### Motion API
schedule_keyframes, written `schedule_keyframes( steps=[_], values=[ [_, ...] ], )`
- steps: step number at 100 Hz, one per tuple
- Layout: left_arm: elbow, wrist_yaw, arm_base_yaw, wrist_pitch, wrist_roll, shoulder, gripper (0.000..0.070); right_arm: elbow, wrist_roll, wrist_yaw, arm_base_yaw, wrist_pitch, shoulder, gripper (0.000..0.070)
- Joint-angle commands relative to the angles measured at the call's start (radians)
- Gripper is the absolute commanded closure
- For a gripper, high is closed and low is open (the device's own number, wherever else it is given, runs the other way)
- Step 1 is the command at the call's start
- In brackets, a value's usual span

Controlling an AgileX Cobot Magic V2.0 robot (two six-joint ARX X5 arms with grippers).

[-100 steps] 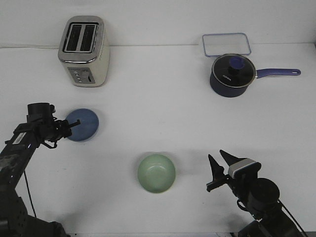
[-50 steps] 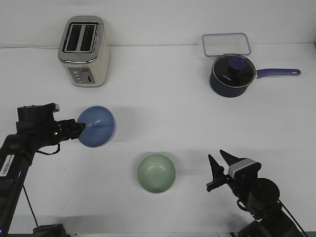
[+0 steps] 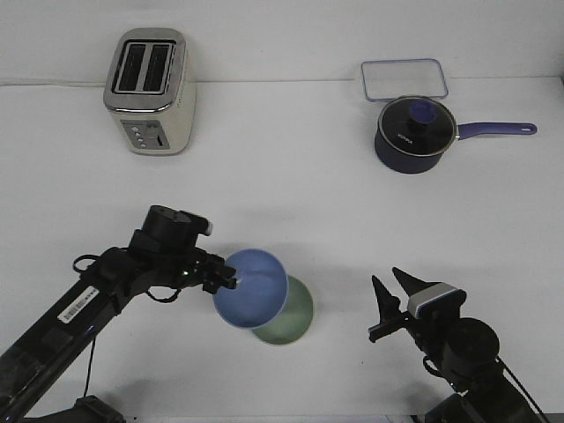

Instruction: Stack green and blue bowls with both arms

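While I am watching the front view, my left gripper point(image 3: 231, 278) is clamping the rim of the blue bowl point(image 3: 251, 288) and holding it tilted, partly overlapping the green bowl point(image 3: 291, 319). The green bowl is sitting on the table point(image 3: 291, 176), well this side of the toaster point(image 3: 150, 90). My right gripper point(image 3: 394, 300) is hanging beside the green bowl, fingers spread apart, gripping nothing.

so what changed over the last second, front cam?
The left gripper, shut on the blue bowl, lifted it off the table and carried it rightward and toward the robot; it now overlaps the green bowl in view. The green bowl, right gripper, toaster, saucepan and clear lid stayed put.
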Motion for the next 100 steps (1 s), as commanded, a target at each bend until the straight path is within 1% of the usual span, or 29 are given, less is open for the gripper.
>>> schedule_keyframes(
  steps=[1,5,16,47,50,52,55,61,63,66,69,85,89,100],
  values=[
    [0.020,-0.009,-0.040,0.019,0.004,0.036,0.0688,0.000,-0.008,-0.002,0.005,0.007,0.002,0.0405],
    [0.020,-0.018,-0.061,0.031,0.005,0.051,0.0688,0.000,-0.008,-0.002,0.005,0.007,0.002,0.0405],
    [0.020,-0.078,-0.116,0.070,0.005,0.097,0.0688,0.000,-0.008,-0.002,0.005,0.007,0.002,0.0405],
    [0.020,-0.081,-0.174,0.105,0.013,0.174,0.0681,0.000,-0.008,-0.002,0.005,0.006,0.002,0.0405],
    [0.020,-0.081,-0.174,0.108,0.014,0.174,0.0656,0.000,-0.008,-0.002,0.005,0.006,0.002,0.0405],
    [0.020,-0.081,-0.174,0.111,0.014,0.174,0.0616,0.000,-0.008,-0.002,0.005,0.006,0.002,0.0405],
    [0.020,-0.081,-0.175,0.116,0.014,0.174,0.0526,0.000,-0.008,-0.002,0.005,0.006,0.002,0.0405],
    [0.021,-0.077,-0.175,0.127,0.013,0.172,0.0321,0.000,-0.008,-0.002,0.005,0.006,0.002,0.0405],
    [0.020,-0.076,-0.175,0.129,0.013,0.170,0.0272,0.000,-0.008,-0.002,0.005,0.006,0.002,0.0405],
    [0.021,-0.076,-0.175,0.134,0.015,0.169,0.0226,0.000,-0.008,-0.002,0.005,0.006,0.002,0.0405],
    [0.021,-0.076,-0.174,0.138,0.017,0.165,0.0216,0.000,-0.009,-0.002,0.005,0.006,0.002,0.0405],
    [0.021,-0.090,-0.138,0.159,0.018,0.107,0.0217,0.000,-0.009,0.001,0.005,0.006,0.002,0.0405],
    [0.021,-0.110,-0.124,0.160,0.018,0.083,0.0217,0.000,-0.009,0.001,0.005,0.005,0.002,0.0405],
    [0.021,-0.222,-0.063,0.153,0.045,-0.017,0.0216,0.000,-0.009,0.005,0.005,0.004,0.002,0.0405]
  ],
)
